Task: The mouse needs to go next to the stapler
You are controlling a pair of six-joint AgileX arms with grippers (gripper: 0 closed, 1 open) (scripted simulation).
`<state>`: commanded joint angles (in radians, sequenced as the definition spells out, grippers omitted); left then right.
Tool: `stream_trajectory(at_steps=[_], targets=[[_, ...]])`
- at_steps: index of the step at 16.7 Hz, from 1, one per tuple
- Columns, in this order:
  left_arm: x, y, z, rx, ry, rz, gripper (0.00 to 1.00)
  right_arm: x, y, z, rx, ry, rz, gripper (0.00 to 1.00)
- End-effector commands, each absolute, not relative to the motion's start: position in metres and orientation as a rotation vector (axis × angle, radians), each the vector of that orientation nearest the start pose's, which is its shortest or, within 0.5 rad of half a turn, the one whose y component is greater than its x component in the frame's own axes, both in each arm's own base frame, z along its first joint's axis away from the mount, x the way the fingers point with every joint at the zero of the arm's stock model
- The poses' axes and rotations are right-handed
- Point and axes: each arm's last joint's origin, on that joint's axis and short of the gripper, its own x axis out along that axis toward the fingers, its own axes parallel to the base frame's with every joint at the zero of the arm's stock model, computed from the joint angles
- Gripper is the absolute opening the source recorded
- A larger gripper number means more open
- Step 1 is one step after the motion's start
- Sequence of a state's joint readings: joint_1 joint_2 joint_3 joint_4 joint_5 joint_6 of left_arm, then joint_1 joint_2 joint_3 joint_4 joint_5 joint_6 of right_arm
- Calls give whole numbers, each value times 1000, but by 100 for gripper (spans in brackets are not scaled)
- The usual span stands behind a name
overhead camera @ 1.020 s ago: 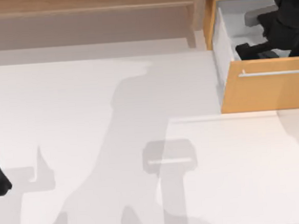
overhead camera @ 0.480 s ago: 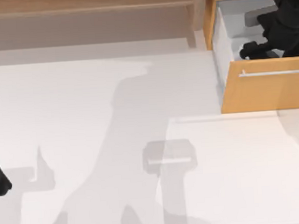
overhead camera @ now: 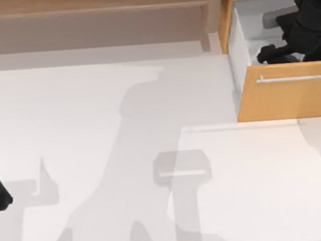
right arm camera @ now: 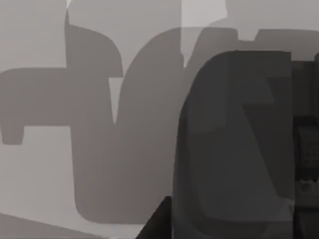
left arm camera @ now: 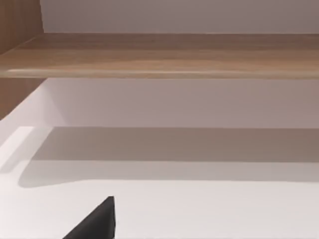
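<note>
Open drawer [overhead camera: 269,99], right tool [overhead camera: 287,48] inside, mouse orientation hidden

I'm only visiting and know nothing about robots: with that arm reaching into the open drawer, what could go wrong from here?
The right gripper sits low inside the open wooden drawer, close behind its front panel, so lifting out carelessly might knock it. The dark rounded mouse fills the wrist camera's view, so the grip is hard to judge; it might slip.
</note>
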<state>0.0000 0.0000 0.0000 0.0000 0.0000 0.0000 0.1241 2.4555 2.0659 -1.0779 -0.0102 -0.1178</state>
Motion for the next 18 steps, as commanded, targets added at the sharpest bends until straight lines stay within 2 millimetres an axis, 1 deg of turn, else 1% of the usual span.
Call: stream_trajectory(at_steps=[6, 8, 10, 13, 16, 18], targets=[[106, -1, 160, 0, 0, 0, 100, 485, 66, 133, -183, 1455, 209, 0], [106, -1, 160, 0, 0, 0, 100, 483, 68, 145, -186, 1433, 216, 0], [106, -1, 160, 0, 0, 0, 100, 478, 67, 168, -184, 1396, 224, 0], [106, -1, 160, 0, 0, 0, 100, 465, 54, 213, -155, 1308, 218, 0], [106, -1, 160, 0, 0, 0, 100, 445, 26, 257, -102, 1214, 182, 0], [106, -1, 160, 0, 0, 0, 100, 429, 2, 278, -63, 1163, 146, 0]])
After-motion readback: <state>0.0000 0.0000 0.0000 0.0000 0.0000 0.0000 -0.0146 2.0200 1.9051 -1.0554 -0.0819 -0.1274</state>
